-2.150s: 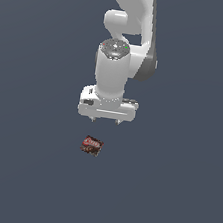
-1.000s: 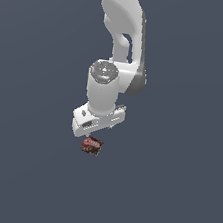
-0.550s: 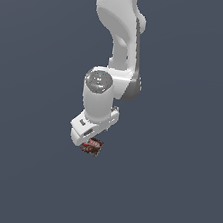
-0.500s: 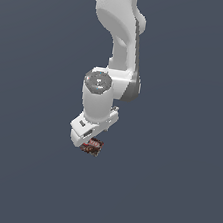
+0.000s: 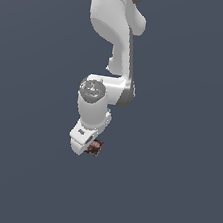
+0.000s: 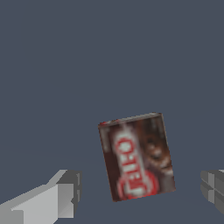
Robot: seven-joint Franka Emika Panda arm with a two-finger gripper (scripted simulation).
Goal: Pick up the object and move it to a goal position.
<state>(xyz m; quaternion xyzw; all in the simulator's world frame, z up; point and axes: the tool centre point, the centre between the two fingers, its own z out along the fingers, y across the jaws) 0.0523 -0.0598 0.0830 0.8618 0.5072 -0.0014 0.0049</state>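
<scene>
The object is a small flat dark brown-and-red box (image 6: pixel 136 156) with a red and white label, lying flat on the grey surface. In the wrist view it sits between my two fingers (image 6: pixel 65 197), apart from both. My gripper (image 6: pixel 140 192) is open and empty. In the exterior view the box (image 5: pixel 96 148) peeks out from behind the white gripper body (image 5: pixel 85 139), which hangs low right over it. The fingertips are hidden in the exterior view.
A plain dark grey surface (image 5: pixel 172 193) spreads all around. Nothing else shows.
The arm has lowered and turned its wrist, coming down from above the box until the gripper body covers most of it. The box has not moved.
</scene>
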